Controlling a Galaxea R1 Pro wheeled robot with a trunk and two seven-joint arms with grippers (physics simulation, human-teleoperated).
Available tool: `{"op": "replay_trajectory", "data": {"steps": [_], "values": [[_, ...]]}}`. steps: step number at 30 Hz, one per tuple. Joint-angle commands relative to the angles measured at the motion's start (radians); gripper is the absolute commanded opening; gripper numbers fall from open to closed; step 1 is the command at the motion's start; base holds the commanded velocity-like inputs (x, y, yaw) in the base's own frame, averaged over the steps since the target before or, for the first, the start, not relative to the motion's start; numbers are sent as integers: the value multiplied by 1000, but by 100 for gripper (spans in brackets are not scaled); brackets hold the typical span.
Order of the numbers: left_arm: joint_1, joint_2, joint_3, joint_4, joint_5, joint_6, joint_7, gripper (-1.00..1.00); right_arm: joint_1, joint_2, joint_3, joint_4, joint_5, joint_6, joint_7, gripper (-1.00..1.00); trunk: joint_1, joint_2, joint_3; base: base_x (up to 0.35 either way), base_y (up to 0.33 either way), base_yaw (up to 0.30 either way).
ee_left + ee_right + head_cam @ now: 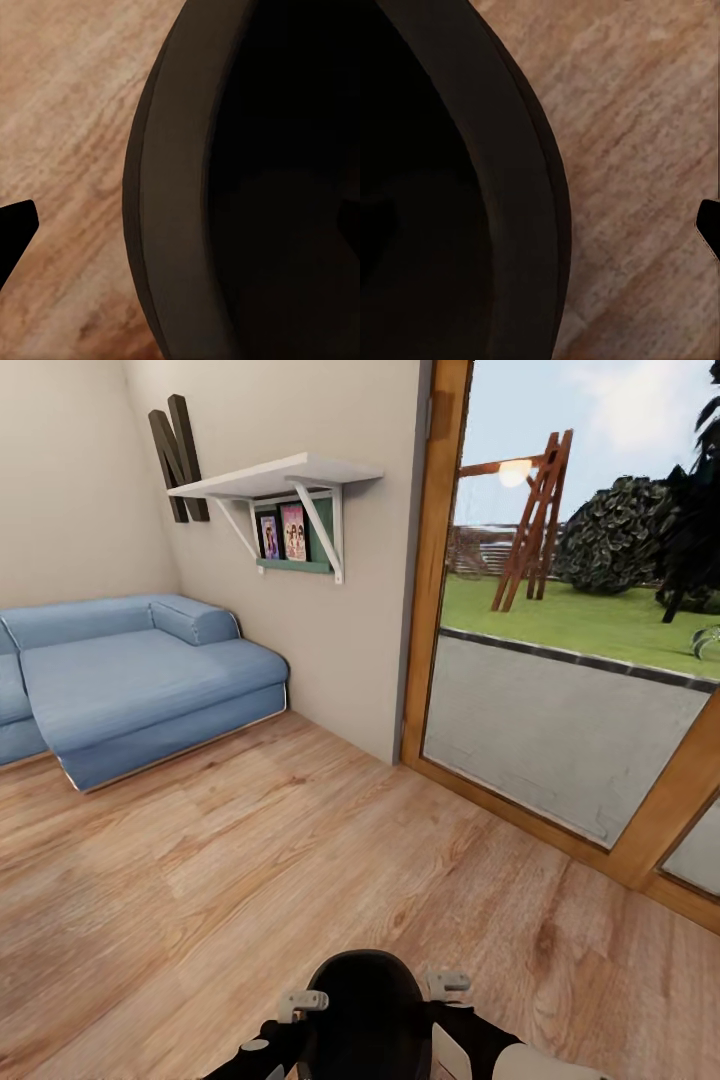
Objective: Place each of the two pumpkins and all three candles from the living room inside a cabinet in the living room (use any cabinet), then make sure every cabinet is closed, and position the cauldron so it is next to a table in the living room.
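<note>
The black cauldron (365, 1010) hangs low in front of me over the wood floor, between my two arms. My left gripper (303, 1002) sits at its left rim and my right gripper (447, 982) at its right rim. In the left wrist view the cauldron's thick dark rim (161, 225) runs between the fingers, with one black fingertip (15, 232) outside it. The right wrist view shows the same rim (521, 195) with a fingertip (709, 229) outside. Both grippers look open around the rim. The pumpkins, candles, cabinet and table are out of view.
A blue sofa (130, 685) stands at the left against the wall. A white wall shelf (280, 480) with framed photos hangs above it. A glass door in a wooden frame (425, 590) fills the right side. Open wood floor (250, 850) lies ahead.
</note>
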Motion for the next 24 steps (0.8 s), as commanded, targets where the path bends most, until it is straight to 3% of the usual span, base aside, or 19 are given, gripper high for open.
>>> {"op": "replay_trajectory", "data": {"steps": [1, 7, 12, 17, 24], "values": [[-1, 1, -8, -1, 7, 0, 7, 100, 0, 0, 8, -2, 1, 5, -6, 100, 0, 0, -1, 0, 0, 0], [-1, 1, -8, -1, 7, 0, 7, 100, 0, 0, 8, -2, 14, -14, -6, 100, 0, 0, -1, 0, 0, 0], [-1, 1, -8, -1, 8, 0, 7, 100, 0, 0, 8, -2, 14, -19, -7, 100, 19, -35, -16, 0, 0, 0], [-1, 1, -8, -1, 7, 0, 7, 100, 0, 0, 8, -2, 15, -20, -7, 100, 22, -38, -36, 0, 0, 0], [-1, 1, -8, -1, 8, 0, 7, 100, 0, 0, 8, -2, 15, -20, -7, 100, 22, -38, -36, 0, 0, 0]]}}
